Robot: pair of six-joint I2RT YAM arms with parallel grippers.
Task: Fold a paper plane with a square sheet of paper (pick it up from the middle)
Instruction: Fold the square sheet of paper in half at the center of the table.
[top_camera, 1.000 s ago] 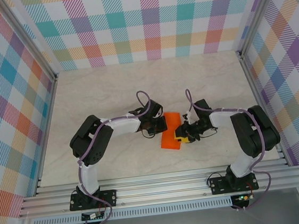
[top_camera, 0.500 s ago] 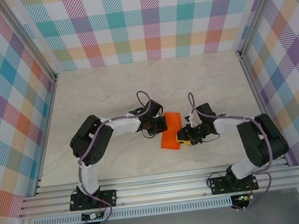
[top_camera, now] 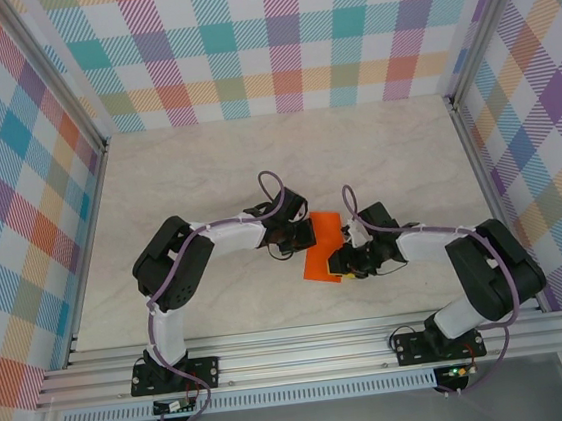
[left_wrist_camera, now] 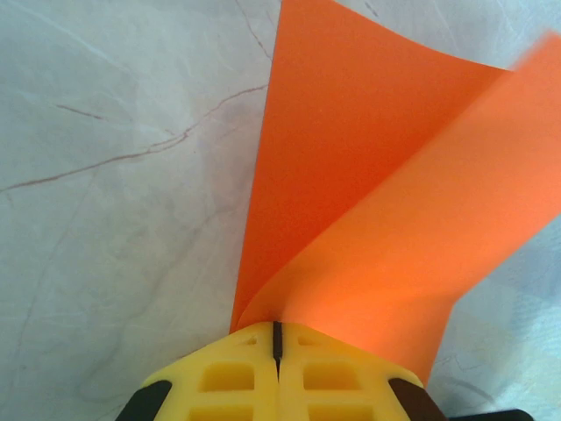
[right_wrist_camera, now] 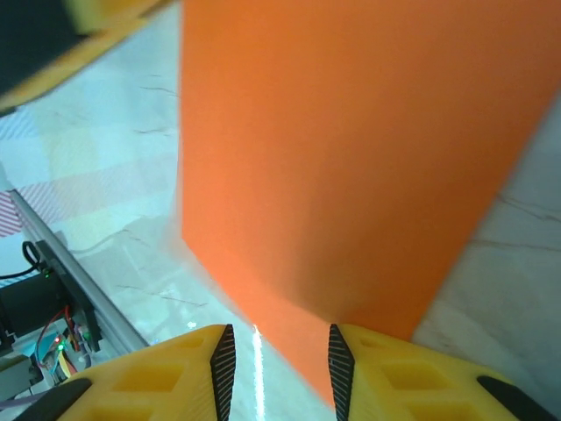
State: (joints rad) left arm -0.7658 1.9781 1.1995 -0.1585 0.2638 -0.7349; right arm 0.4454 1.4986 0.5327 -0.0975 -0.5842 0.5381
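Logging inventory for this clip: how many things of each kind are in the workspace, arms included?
Orange paper sheet: 1
Robot arms: 2, left arm and right arm
Total: 3

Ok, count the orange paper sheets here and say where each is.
1. The square sheet of paper, bent over itself, is mid-table, one edge pinched in the left gripper, the right gripper open at its other side.

My left gripper [left_wrist_camera: 276, 340] is pinched tight on the square sheet of paper [left_wrist_camera: 351, 193]. Its two orange layers fan apart beyond my fingertips, over the marbled table [left_wrist_camera: 123, 175].
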